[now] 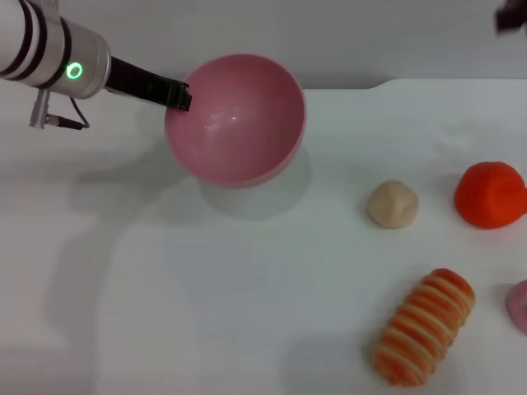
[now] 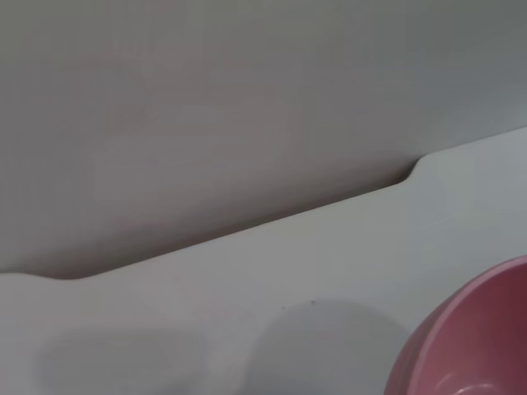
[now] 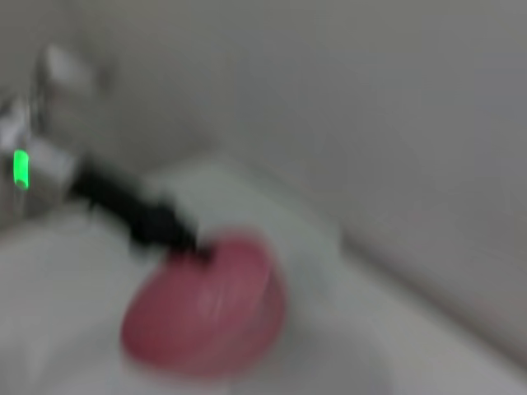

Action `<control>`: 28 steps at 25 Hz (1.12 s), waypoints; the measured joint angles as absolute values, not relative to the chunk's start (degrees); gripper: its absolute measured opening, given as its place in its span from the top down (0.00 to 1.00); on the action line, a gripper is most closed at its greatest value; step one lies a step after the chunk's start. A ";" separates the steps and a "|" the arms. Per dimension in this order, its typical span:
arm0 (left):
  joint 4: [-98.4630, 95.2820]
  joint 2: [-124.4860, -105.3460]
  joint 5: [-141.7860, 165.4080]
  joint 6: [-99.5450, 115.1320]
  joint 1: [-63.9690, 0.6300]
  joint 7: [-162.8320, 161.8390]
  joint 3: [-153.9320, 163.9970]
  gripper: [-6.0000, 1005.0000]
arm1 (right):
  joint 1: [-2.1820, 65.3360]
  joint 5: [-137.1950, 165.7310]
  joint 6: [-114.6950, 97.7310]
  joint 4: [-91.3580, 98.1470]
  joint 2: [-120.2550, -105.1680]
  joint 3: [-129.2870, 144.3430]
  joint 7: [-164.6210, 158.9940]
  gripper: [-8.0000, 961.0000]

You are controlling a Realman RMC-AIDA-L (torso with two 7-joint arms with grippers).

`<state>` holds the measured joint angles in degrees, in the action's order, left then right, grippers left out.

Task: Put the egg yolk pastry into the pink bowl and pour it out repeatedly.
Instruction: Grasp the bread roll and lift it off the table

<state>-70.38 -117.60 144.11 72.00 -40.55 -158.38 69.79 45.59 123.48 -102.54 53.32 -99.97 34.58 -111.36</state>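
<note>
White tabletop (image 1: 206,313) fills most of the head view, ending at a pale grey wall along its far edge. From the upper left, the left gripper (image 1: 183,94) reaches in on its silver forearm, which carries a lit green ring, and its dark fingers (image 1: 177,92) are clamped on the left rim of the pink bowl (image 1: 239,115). One finger sits just inside the rim, so the jaws are nearly closed with only the thin bowl wall between them. The bowl is lifted off the surface and tipped, its mouth turned toward the camera, and a soft shadow lies on the table beneath it. Nothing shows inside the bowl. The egg yolk pastry (image 1: 393,203) rests on the table well to the right of the bowl, apart from it and untouched. Just right of the pastry sits an orange-red rounded object (image 1: 491,194), and nearer the camera lies an orange-and-cream striped roll (image 1: 425,327). A small pink thing (image 1: 519,306) is cut off by the right edge. At the top right corner a dark sliver is all that shows of the right arm, and whether its jaws are open or closed cannot be told. The right wrist view shows the bowl (image 3: 206,304) held by the left gripper (image 3: 177,239) from across the table, and the left wrist view catches only part of the bowl (image 2: 473,341) above the table.
</note>
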 joint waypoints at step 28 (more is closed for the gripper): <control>-70.22 -117.95 143.53 73.66 -41.45 -158.21 72.23 0.95 | 47.57 154.25 -74.33 49.02 -118.73 61.20 -114.12 0.60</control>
<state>-70.22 -117.95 143.53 73.66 -41.45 -158.21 72.23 47.57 154.25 -74.33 49.02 -118.73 61.20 -114.12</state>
